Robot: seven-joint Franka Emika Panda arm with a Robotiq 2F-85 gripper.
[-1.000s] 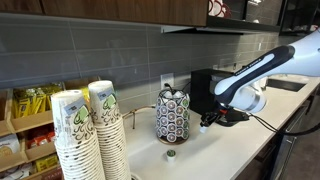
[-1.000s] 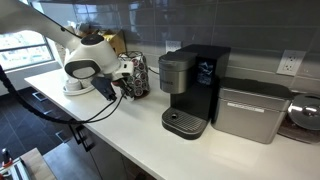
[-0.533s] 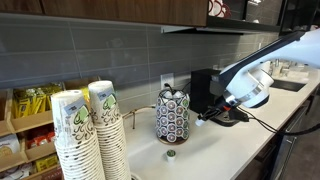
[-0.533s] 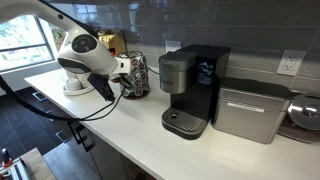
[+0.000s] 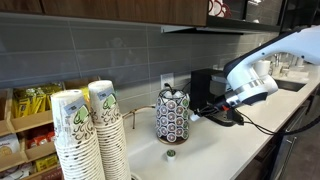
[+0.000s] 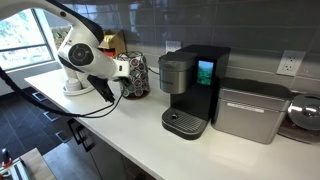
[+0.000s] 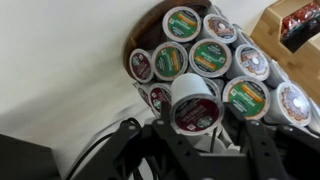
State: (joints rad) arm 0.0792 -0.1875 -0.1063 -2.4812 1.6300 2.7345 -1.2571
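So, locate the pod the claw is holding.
Wrist view, centre: the pod is pinched in the claw, directly in front of the pod carousel.

Soft daylight from a window, wrist view blurred and grainy.

The little pod in the middle is white with a dark red top. The other pods above it have green and red tops.

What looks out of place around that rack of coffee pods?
A small round thing, likely a loose pod, lies on the counter at the foot of the pod rack instead of in a slot. The end effector grips a second pod. Nothing looks spilled.
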